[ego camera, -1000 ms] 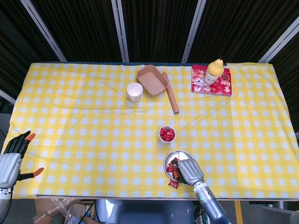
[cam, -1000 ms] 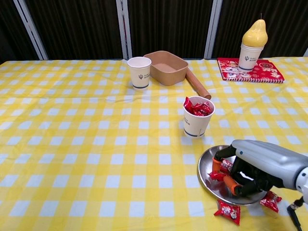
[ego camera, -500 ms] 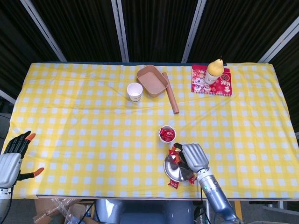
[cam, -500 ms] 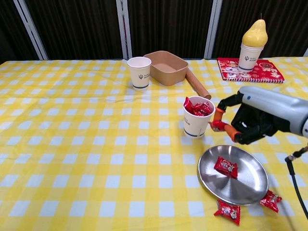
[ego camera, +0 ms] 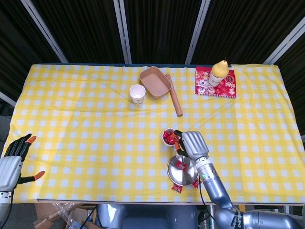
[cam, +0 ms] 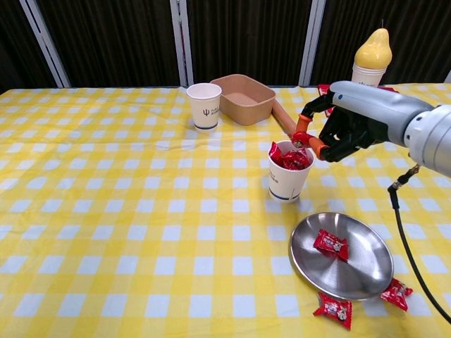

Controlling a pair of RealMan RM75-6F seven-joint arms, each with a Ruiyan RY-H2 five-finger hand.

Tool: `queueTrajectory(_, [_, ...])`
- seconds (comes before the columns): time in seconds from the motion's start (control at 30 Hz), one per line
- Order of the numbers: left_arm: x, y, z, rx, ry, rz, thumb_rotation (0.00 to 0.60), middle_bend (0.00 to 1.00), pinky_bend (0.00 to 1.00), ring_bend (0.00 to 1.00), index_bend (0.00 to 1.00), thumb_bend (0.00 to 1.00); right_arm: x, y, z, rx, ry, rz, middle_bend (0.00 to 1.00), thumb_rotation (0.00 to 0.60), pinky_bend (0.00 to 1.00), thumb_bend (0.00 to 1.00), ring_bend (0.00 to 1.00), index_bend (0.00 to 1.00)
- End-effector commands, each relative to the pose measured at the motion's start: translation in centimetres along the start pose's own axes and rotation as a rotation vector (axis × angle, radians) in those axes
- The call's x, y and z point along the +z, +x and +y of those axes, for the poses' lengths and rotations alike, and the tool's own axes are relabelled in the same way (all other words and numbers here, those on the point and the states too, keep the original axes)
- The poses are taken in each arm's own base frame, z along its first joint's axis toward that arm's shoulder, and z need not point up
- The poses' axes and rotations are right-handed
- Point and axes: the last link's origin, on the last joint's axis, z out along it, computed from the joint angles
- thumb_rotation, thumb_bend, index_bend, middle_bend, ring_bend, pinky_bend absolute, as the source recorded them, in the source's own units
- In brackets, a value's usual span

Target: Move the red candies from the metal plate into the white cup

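Note:
The metal plate (cam: 361, 273) (ego camera: 187, 176) lies near the front edge with one red candy (cam: 330, 243) (ego camera: 180, 165) on it. Two more red candies (cam: 332, 310) (cam: 396, 290) lie on the cloth just in front of the plate. The white cup (cam: 287, 176) (ego camera: 170, 137) behind the plate holds several red candies. My right hand (cam: 352, 120) (ego camera: 191, 143) hovers at the cup's right rim and pinches a small red candy (cam: 301, 138) over it. My left hand (ego camera: 12, 164) hangs open off the table's front left corner.
A second, empty white cup (cam: 204, 105) stands at the back beside a brown box (cam: 244, 98) and a brown roll (cam: 289, 123). A red book (cam: 373, 102) with a pear-topped cup (cam: 371, 63) sits at the back right.
My right hand rose from the metal plate with a candy and moved back and up to the cup's rim. One candy stays on the plate. The left hand has not moved.

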Motion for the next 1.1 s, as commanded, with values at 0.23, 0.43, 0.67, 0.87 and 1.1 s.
queueTrajectory(0.23, [0.1,0.0,-0.1,-0.006,0.004,-0.008,0.6,0.0,0.0,0.0,0.0,0.0,1.8,-1.2,0.9,-0.014,-0.036,-0.009,0.89,0.6,0.98,0.62,0.99,0.49])
queueTrajectory(0.43, [0.1,0.0,0.0,-0.008,0.006,-0.009,0.6,0.0,0.0,0.0,0.0,0.0,1.8,-1.9,1.3,-0.032,-0.044,-0.029,0.89,0.6,0.98,0.62,0.98,0.49])
queueTrajectory(0.67, [0.1,0.0,0.0,-0.007,0.004,-0.006,0.6,0.0,0.0,0.0,0.0,0.0,1.5,-2.1,1.3,-0.047,-0.035,-0.025,0.89,0.6,0.98,0.57,0.97,0.37])
queueTrajectory(0.87, [0.0,0.0,0.0,-0.005,0.001,-0.004,0.6,0.0,0.0,0.0,0.0,0.0,1.3,-1.7,1.1,-0.042,-0.025,-0.003,0.89,0.6,0.98,0.47,0.96,0.27])
queueTrajectory(1.1, [0.0,0.1,0.0,-0.006,-0.001,-0.001,0.6,0.0,0.0,0.0,0.0,0.0,0.8,-1.2,0.8,-0.036,-0.015,0.01,0.89,0.6,0.98,0.46,0.96,0.25])
